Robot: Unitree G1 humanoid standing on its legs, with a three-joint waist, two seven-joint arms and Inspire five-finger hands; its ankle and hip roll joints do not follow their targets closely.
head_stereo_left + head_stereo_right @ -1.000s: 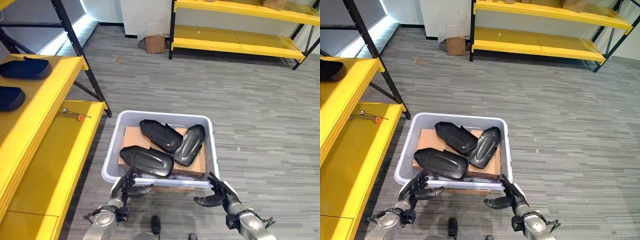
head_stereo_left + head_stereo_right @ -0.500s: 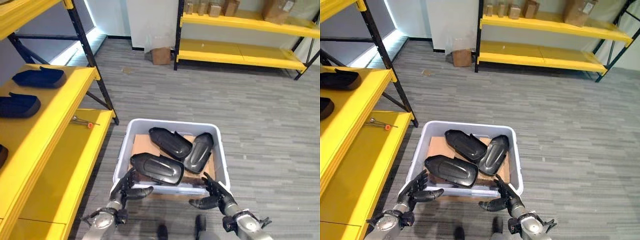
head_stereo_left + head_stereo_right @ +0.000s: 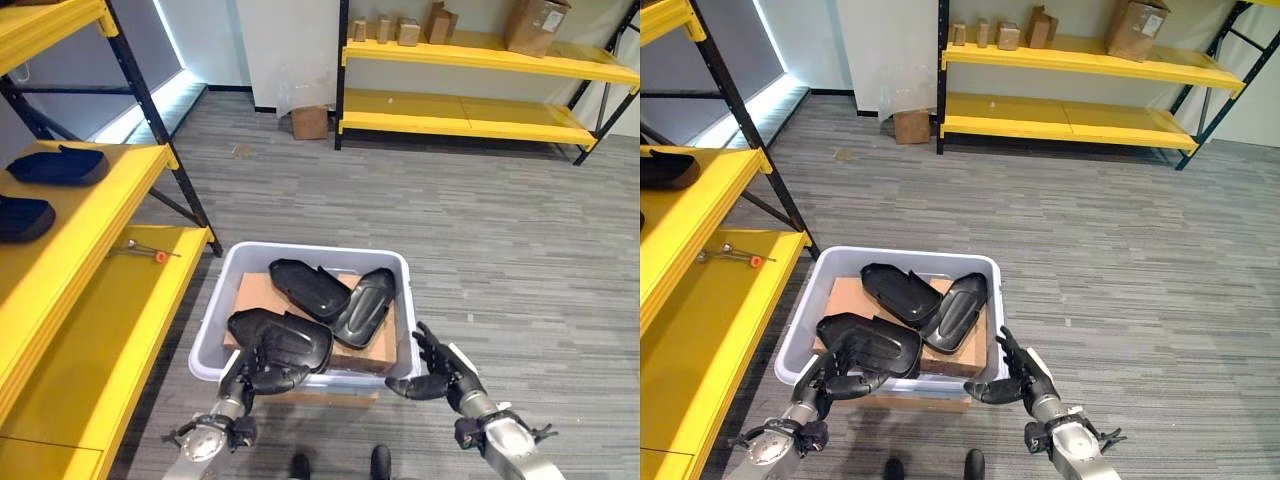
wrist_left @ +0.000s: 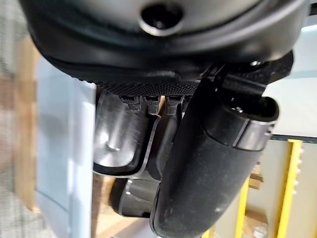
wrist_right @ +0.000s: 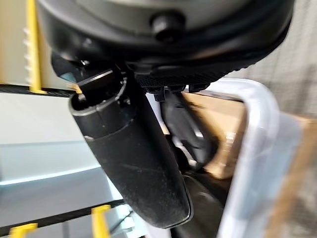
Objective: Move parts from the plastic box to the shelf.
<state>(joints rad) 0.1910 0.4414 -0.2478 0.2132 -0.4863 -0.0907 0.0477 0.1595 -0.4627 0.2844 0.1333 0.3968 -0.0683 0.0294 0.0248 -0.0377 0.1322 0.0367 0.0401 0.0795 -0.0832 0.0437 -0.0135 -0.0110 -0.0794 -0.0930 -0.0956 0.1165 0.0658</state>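
On grey plank floor [image 3: 500,250], yellow shelves [image 3: 470,110].

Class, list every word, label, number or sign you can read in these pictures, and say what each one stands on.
None can be read.
Cardboard boxes on the far shelf: any print is too small to read.
Plastic box: no label shows.
Black parts: no markings to tell.
Left hand and right hand: no text shows.
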